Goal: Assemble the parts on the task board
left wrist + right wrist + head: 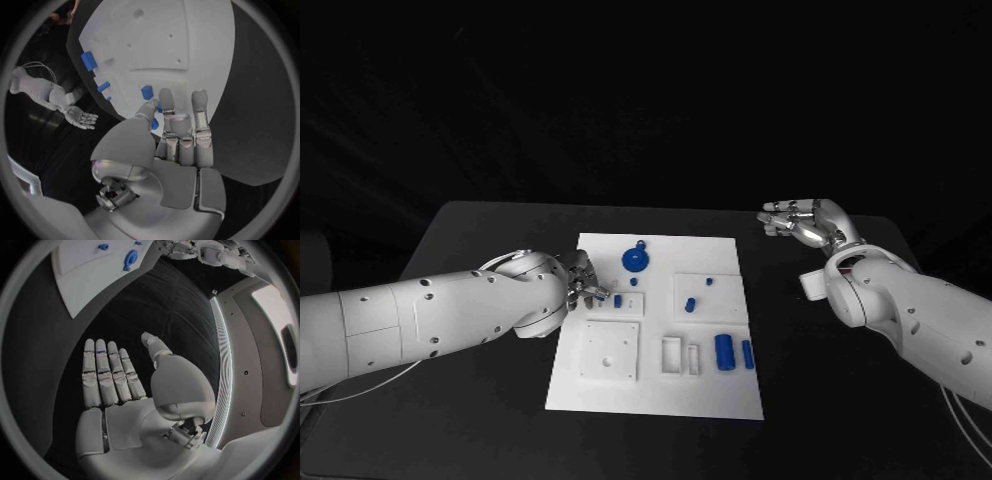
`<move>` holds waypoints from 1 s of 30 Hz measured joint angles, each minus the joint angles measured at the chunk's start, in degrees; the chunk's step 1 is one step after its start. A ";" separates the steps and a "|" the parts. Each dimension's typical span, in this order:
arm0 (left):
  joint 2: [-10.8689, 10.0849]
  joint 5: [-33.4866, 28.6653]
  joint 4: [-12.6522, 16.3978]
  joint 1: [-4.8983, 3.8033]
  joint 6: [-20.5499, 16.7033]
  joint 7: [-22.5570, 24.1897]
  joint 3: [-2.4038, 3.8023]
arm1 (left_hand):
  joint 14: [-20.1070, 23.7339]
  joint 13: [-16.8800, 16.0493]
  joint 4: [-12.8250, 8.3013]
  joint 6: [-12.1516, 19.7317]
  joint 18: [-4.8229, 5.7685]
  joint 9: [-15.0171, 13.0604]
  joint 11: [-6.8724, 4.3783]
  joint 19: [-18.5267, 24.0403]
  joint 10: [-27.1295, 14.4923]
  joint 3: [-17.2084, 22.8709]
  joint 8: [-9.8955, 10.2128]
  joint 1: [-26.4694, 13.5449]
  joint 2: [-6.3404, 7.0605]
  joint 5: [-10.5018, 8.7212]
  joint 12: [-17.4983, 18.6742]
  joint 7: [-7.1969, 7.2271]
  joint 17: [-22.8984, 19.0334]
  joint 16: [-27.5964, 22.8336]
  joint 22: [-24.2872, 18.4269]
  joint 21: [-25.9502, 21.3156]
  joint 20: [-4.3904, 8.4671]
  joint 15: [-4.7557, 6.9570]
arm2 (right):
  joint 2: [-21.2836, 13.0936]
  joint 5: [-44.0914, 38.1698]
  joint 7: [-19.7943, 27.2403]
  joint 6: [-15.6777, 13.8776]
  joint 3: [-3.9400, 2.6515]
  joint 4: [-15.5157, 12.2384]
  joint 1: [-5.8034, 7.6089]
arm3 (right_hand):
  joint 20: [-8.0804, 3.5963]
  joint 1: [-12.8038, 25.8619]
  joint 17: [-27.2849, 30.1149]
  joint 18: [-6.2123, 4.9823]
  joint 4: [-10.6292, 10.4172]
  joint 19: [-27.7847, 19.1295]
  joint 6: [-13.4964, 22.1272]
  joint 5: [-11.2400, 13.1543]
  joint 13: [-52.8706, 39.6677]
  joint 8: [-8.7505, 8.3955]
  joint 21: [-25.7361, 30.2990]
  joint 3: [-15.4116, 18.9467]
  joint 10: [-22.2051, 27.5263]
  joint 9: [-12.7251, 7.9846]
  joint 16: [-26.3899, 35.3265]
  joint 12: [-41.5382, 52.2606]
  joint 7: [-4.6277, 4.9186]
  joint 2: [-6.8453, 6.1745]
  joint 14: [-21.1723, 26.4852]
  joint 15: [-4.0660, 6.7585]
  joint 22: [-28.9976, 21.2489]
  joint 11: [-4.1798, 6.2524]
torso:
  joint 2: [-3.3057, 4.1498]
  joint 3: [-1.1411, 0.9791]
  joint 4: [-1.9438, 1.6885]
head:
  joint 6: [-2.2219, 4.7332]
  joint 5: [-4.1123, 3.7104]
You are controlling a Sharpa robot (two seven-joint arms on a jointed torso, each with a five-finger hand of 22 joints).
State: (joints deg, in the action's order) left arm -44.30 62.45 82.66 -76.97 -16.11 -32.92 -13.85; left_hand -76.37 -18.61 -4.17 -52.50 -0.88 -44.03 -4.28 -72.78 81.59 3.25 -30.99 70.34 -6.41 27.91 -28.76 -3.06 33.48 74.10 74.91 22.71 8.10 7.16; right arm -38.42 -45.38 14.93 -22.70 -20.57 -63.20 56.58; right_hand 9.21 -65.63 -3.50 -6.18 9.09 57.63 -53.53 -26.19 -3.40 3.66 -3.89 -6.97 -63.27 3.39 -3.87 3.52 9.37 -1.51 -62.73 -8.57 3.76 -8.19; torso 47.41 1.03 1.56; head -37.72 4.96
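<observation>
The black table [488,225] is being covered in its middle by the white board [661,390]. The left hand [574,288] is being held over the board's left edge, a small blue part [147,92] seemingly being pinched at the fingertips (contact cannot be confirmed). The right hand [802,219] is being kept spread, empty, well apart. The part is judged light, stiff, slippery — best taken by its sides.

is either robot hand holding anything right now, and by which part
The left robot hand is over the task board with fingertips at a small blue part; whether it grips it cannot be told. The right robot hand is open, holding nothing.
</observation>
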 measured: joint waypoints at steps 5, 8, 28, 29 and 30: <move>0.03 0.61 -0.06 0.25 -0.04 -0.11 0.00 | 0.00 -0.05 0.00 0.00 0.00 -0.41 0.00 0.00 0.00 -0.01 0.19 0.00 0.00 0.00 0.00 0.00 0.10 0.00 0.00 0.00 0.00 0.00 | -0.01 -0.01 0.00 0.03 0.00 0.01 -0.01 | 0.00 0.00 0.00 0.00 0.00 0.00 0.00 0.00 0.00 0.00 0.00 0.00 0.00 0.00 0.00 0.00 0.00 0.00 0.00 0.00 0.00 0.00 | -0.02 0.00 -0.01 | -0.15 0.03; 0.07 0.85 -0.10 0.32 -0.04 -0.17 0.00 | 0.00 -0.05 0.00 0.00 0.00 -0.41 0.00 0.00 0.00 -0.01 0.14 0.00 0.00 0.00 0.00 0.00 0.10 0.00 0.00 0.00 0.00 0.00 | -0.02 -0.02 0.01 0.05 0.00 0.01 -0.02 | 0.00 0.00 0.00 0.00 -0.03 0.00 0.00 0.00 0.00 0.00 0.00 -0.03 0.01 0.00 0.00 0.00 0.00 0.00 0.00 0.00 0.00 -0.01 | -0.03 -0.03 -0.01 | -0.18 0.08; 0.47 2.01 -0.69 1.02 0.15 -0.33 0.08 | -0.40 -0.11 -0.02 -0.01 0.00 -1.28 0.01 0.00 0.01 0.01 0.00 0.00 0.00 -0.02 0.32 0.00 0.70 -0.26 0.03 0.00 0.00 -0.01 | 0.00 -0.05 0.02 0.22 0.00 0.07 -0.13 | 0.00 0.00 0.00 0.00 -0.17 0.00 0.00 0.00 0.00 0.00 0.00 -0.16 0.21 0.00 0.00 0.00 0.00 0.00 0.00 0.00 0.00 -0.21 | -0.03 -0.08 0.01 | -0.41 -0.08; 0.47 2.04 -0.69 1.03 0.17 -0.33 0.08 | -0.40 -0.11 -0.02 -0.01 0.00 -1.29 0.01 0.00 0.00 0.01 0.00 0.00 -0.01 -0.02 0.32 0.00 0.70 -0.26 0.03 0.00 0.00 -0.01 | -0.01 -0.05 0.02 0.23 0.00 0.07 -0.14 | 0.00 0.00 0.00 0.00 -0.32 0.00 0.00 0.00 0.00 0.00 0.00 -0.01 0.21 0.00 0.00 0.00 0.00 0.00 0.00 0.00 0.00 -0.21 | -0.04 -0.08 0.01 | -0.44 -0.08; 0.47 2.07 -0.68 1.04 0.19 -0.33 0.08 | -0.40 -0.11 -0.02 -0.01 0.00 -1.29 0.01 0.00 0.00 0.01 0.04 0.00 -0.01 -0.02 0.32 0.00 0.70 -0.26 0.03 0.00 0.00 -0.01 | -0.01 -0.05 0.02 0.24 0.00 0.08 -0.14 | 0.00 0.00 0.00 0.00 -0.32 0.00 0.00 0.00 0.00 0.00 0.00 -0.01 0.21 0.00 0.00 0.00 0.00 0.00 0.00 0.00 0.00 -0.21 | -0.04 -0.07 0.01 | -0.48 -0.09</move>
State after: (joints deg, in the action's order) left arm -43.83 64.52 81.98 -75.94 -15.92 -33.24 -13.76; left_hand -76.77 -18.72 -4.19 -52.50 -0.88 -45.32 -4.27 -72.78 81.60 3.26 -30.95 70.34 -6.42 27.88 -28.44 -3.05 34.17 73.84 74.94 22.71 8.10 7.14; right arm -38.43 -45.43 14.95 -22.46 -20.57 -63.12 56.44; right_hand 9.21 -65.63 -3.51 -6.18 8.77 57.63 -53.53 -26.19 -3.40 3.66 -3.89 -6.98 -63.07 3.39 -3.87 3.52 9.37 -1.51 -62.73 -8.57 3.76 -8.40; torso 47.37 0.96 1.57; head -38.20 4.87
